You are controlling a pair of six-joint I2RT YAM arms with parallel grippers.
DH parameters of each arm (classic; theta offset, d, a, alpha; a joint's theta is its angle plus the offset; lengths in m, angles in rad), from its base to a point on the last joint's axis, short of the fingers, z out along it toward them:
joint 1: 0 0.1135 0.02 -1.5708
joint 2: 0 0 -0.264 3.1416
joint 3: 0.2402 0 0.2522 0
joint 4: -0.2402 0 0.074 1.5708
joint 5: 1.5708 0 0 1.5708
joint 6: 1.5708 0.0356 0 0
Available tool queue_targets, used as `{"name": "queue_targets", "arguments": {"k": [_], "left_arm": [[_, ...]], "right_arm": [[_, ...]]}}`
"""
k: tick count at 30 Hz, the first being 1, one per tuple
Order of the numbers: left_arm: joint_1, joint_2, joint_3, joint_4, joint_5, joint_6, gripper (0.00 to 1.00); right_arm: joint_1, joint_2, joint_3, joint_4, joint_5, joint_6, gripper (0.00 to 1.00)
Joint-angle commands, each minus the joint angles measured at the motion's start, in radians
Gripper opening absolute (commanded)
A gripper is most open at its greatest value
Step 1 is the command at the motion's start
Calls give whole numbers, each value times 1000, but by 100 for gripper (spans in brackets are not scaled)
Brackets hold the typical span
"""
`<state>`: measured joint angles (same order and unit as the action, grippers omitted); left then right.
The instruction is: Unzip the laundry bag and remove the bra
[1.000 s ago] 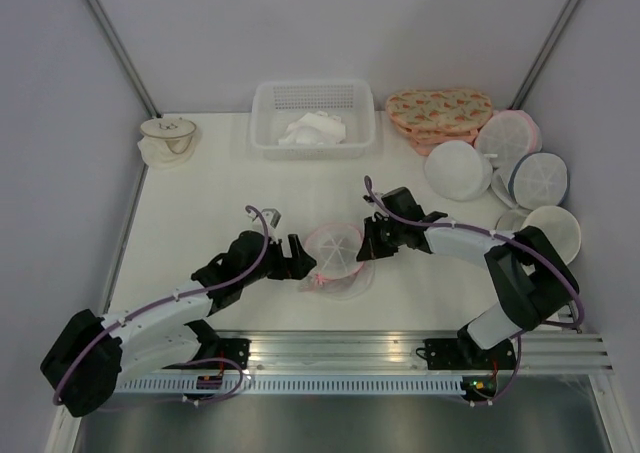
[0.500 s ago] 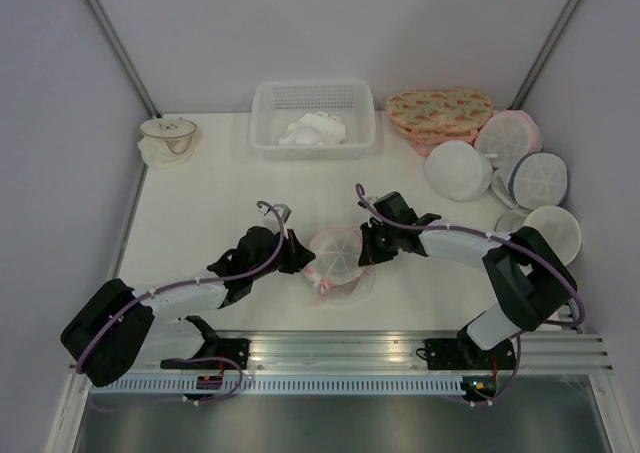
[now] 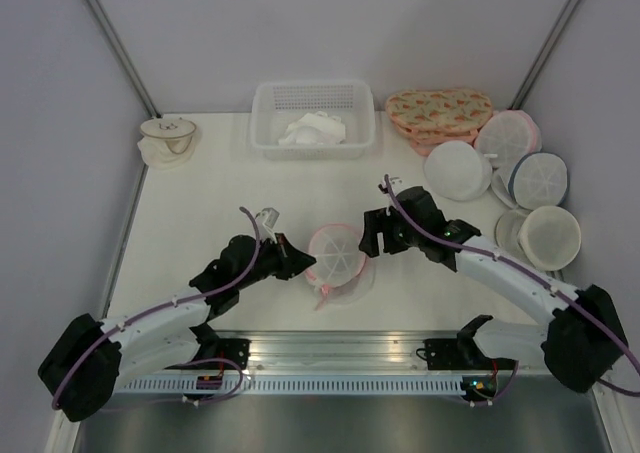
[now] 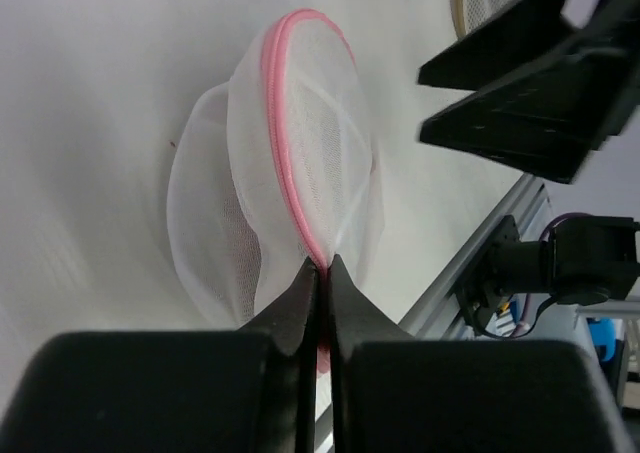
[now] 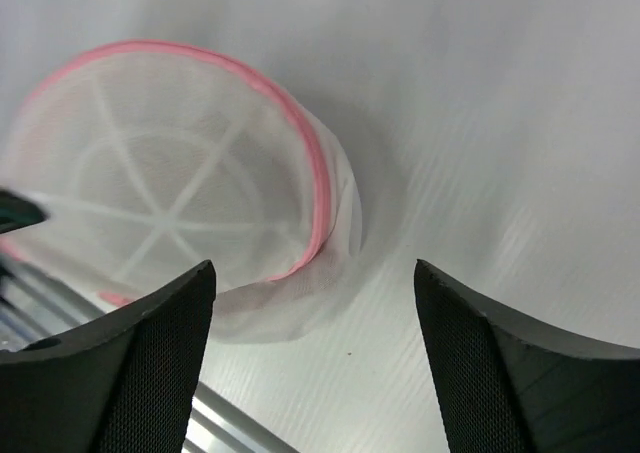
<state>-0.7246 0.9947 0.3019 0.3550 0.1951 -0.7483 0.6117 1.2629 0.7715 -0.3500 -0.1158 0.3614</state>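
At the near middle of the table (image 3: 200, 193), I am watching the round white mesh laundry bag (image 3: 335, 253) standing tilted on its edge. Its spoked flat face is turning toward the right arm. The left gripper (image 3: 298, 263) is sitting at the bag's 9 o'clock. Its fingers (image 4: 295, 308) are pressing together on the pink zip rim (image 4: 285, 143) at the bag's left edge, pinching it with hardly a gap showing. The right gripper (image 3: 370, 239) is hanging at the bag's 3 o'clock, just beside it, jaws spread wide and gripping nothing. In its wrist view the bag is lying beyond the two pads (image 5: 150, 373). A white basket (image 3: 262, 123) is sitting at the bag's 12 o'clock, well apart.
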Motion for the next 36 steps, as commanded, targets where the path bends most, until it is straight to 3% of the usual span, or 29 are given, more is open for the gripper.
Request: {"name": "queue_targets", "arguments": {"k": [1, 6, 10, 19, 24, 36], "left_arm": [[-6, -106, -58, -65, -97, -144, 2], [-7, -183, -121, -105, -222, -299, 2], [-13, -225, -175, -76, -279, -410, 2], [-33, -229, -192, -42, -335, -528, 2], [-39, -215, -188, -16, -306, -545, 2], [-42, -312, -205, -64, -290, -559, 2]], "right_arm": [[14, -177, 26, -14, -30, 19, 85], [49, -290, -1, 8, -85, 89, 80], [156, -298, -75, 77, -62, 152, 75], [449, -117, -80, 213, 80, 260, 67], [499, 12, -46, 282, 96, 281, 59], [505, 147, 22, 324, 151, 283, 43]]}}
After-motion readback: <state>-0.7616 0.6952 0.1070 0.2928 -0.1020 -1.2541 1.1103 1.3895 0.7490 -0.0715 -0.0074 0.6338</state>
